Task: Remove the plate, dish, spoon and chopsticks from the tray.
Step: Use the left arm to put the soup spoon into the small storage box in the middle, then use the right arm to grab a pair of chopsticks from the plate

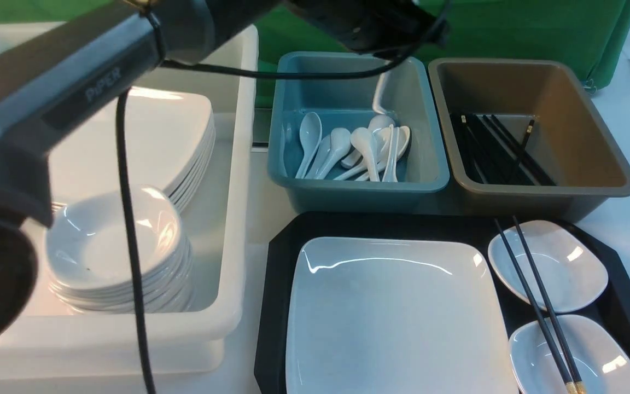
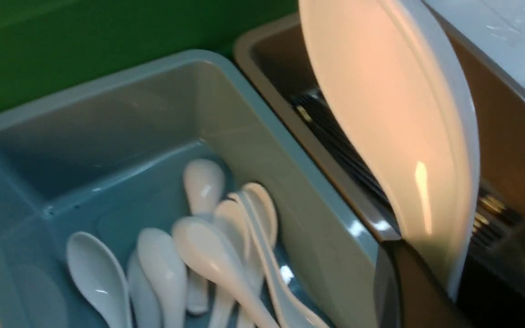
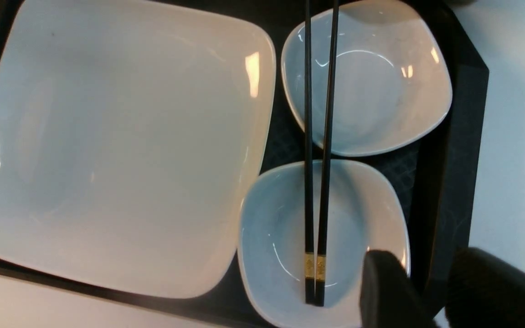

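Note:
The black tray holds the large white square plate, two small white dishes, and the black chopsticks lying across both dishes. My left gripper is shut on a white spoon and holds it hanging above the blue bin's right side. In the left wrist view the spoon fills the upper right of the frame, gripped by its handle in the gripper. My right gripper is open and empty above the tray's rim, beside the near dish and the chopsticks' gold-banded ends. The plate lies beside them.
A blue bin with several white spoons and a brown bin with black chopsticks stand behind the tray. A white crate at the left holds stacked plates and small dishes. A green backdrop is behind.

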`<state>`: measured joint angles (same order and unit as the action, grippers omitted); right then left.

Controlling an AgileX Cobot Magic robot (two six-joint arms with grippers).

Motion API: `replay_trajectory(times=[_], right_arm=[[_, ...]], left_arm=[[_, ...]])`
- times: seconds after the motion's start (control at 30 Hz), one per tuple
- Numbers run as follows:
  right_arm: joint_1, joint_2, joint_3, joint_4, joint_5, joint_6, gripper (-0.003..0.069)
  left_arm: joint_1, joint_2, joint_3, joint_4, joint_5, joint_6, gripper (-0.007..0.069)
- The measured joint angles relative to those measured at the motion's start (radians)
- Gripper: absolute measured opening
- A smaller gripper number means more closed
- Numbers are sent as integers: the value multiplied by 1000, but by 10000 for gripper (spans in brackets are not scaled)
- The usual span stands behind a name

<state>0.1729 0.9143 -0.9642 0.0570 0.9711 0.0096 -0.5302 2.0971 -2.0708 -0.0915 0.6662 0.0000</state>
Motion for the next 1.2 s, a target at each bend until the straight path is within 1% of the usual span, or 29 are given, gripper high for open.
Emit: replay_trajectory(times=[0.07,0.1,0.2,0.4,0.43,0.47,0.5,0.53,0.6,0.63,0.67,0.7,0.73,0.77,0.8,0.83,0.87,0.9,0.93,0.97,1.0,1.03,1.07,1.13,1.17,1.2], right_arm=[[0,0,0,0,0,1,239],[0,0,0,0,-5,1,239],[0,0,0,0,-18,1,239],[0,0,0,0,-53,0,240],[0,0,0,0,-53,0,240],[0,0,0,0,-54,-1,242],[0,1,0,0,-58,-1,243],[0,3,0,0,-66,-1,244],[0,7,0,0,-78,-1,245],[0,19,-2,0,-84,-1,246],[0,45,-11,0,-91,-10,247],[0,50,-11,0,-92,-10,248],[0,85,-27,0,-97,-24,253],[0,123,-41,0,-99,-41,267],[0,151,-50,0,-100,-53,282],[0,166,-54,0,-102,-56,292],[0,227,-70,0,-106,-71,342],[0,266,-78,0,-108,-78,380],[0,274,-80,0,-108,-78,388],[0,345,-87,-4,-117,-85,465],[0,383,-89,-4,-125,-90,506],[0,384,-89,-4,-127,-90,506],[0,435,-92,-4,-138,-97,556],[10,512,-93,-8,-178,-103,603],[18,545,-94,-9,-197,-103,611],[22,557,-94,-10,-202,-103,613]], left_arm=[[18,26,0,-3,-23,0,66],[38,66,0,-4,-45,0,76],[48,94,0,-4,-51,6,111],[52,119,0,29,-38,0,360],[52,118,0,29,-38,0,360],[52,111,0,32,-1,0,402],[52,99,0,37,41,0,422],[52,92,0,40,76,0,424],[52,70,0,49,140,0,404],[52,49,0,59,188,0,368],[52,6,0,78,261,0,277],[52,0,0,81,261,0,262],[52,-59,0,91,328,14,144],[52,-95,0,99,354,26,89],[52,-126,4,99,365,30,55],[52,-135,8,99,369,32,49],[52,-213,35,99,372,41,24],[52,-260,62,101,372,48,17],[52,-269,75,101,372,50,15],[51,-360,141,101,368,55,11],[51,-403,184,100,361,56,11],[51,-403,184,100,361,56,11],[51,-496,287,100,336,56,11],[50,-633,460,99,271,56,11],[50,-697,544,99,237,53,11],[50,-710,560,99,230,51,11]])
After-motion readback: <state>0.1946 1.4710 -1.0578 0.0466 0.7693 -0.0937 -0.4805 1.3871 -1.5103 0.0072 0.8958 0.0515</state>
